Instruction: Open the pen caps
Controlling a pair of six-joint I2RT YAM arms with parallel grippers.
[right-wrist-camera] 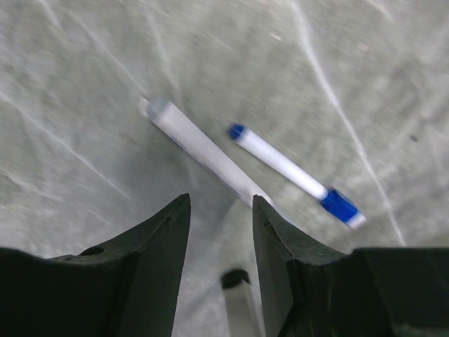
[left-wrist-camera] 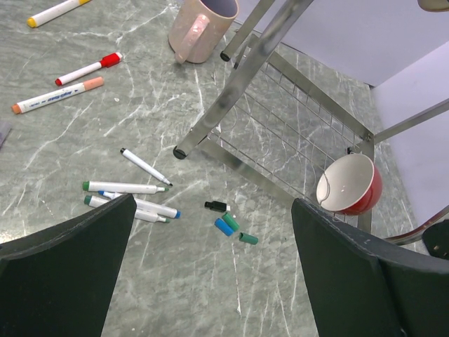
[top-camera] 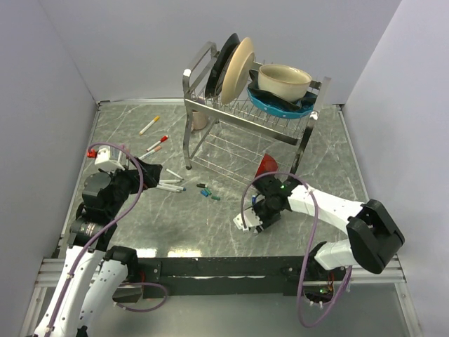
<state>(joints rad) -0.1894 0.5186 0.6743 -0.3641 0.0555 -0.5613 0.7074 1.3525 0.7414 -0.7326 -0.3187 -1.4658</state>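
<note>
My left gripper (left-wrist-camera: 212, 210) is wide open, facing several loose pen caps on the marble table: a black cap (left-wrist-camera: 217, 206), a blue cap (left-wrist-camera: 224, 227) and two green caps (left-wrist-camera: 248, 239). Uncapped white pens (left-wrist-camera: 126, 187) lie to their left. Pens with a yellow cap (left-wrist-camera: 32, 22), a red cap (left-wrist-camera: 111, 59) and a pink cap (left-wrist-camera: 93, 83) lie farther back. My right gripper (right-wrist-camera: 221, 203) is low over the table, its jaws apart. A white pen with a black end (right-wrist-camera: 236, 279) lies between the fingers without touching them. A blue-tipped pen (right-wrist-camera: 295, 172) and a plain white barrel (right-wrist-camera: 203, 151) lie just ahead.
A metal dish rack (top-camera: 245, 116) holding plates and bowls stands at the back centre, its legs (left-wrist-camera: 210, 119) close to the caps. A pink mug (left-wrist-camera: 200, 31) stands behind the rack leg. A red bowl (left-wrist-camera: 351, 186) rests by the rack's right side.
</note>
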